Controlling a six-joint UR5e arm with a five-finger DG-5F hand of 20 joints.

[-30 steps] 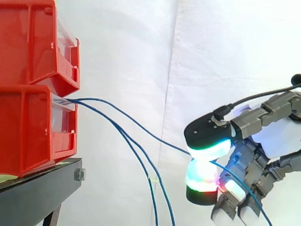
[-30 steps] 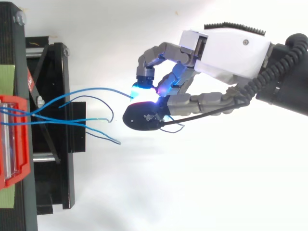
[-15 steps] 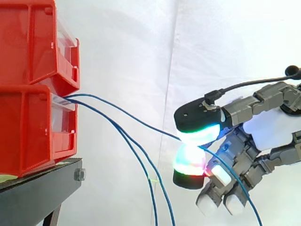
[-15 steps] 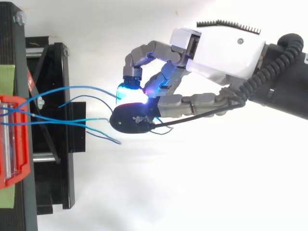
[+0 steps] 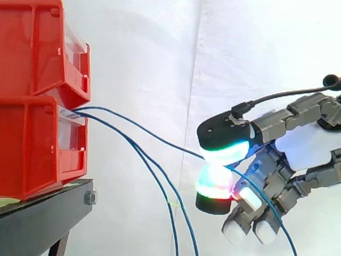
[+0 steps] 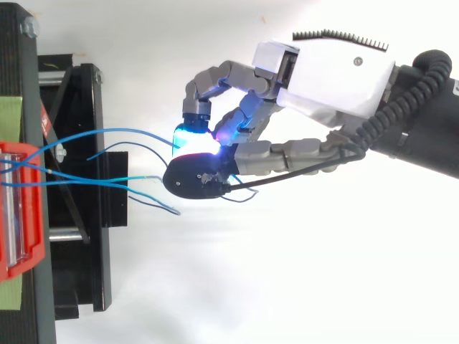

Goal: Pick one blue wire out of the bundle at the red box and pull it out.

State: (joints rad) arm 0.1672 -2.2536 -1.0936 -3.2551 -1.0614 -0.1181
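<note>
Side view: a blue wire (image 5: 149, 133) left the front of the lower red bin (image 5: 37, 149) and ran lengthwise rightward and downward to the hand (image 5: 306, 146). There two glowing fingertips (image 5: 224, 154) were clamped on it. Its tail dropped on toward the lower right. Two other blue wires (image 5: 160, 184) hung steeply down.

Top view: the pinched wire (image 6: 129, 130) arced from the red bin (image 6: 32, 265) away to the right, into the hand (image 6: 330, 72). This view showed the loose wire ends (image 6: 154, 204) fanned out over the black stand (image 6: 79, 272).
</note>
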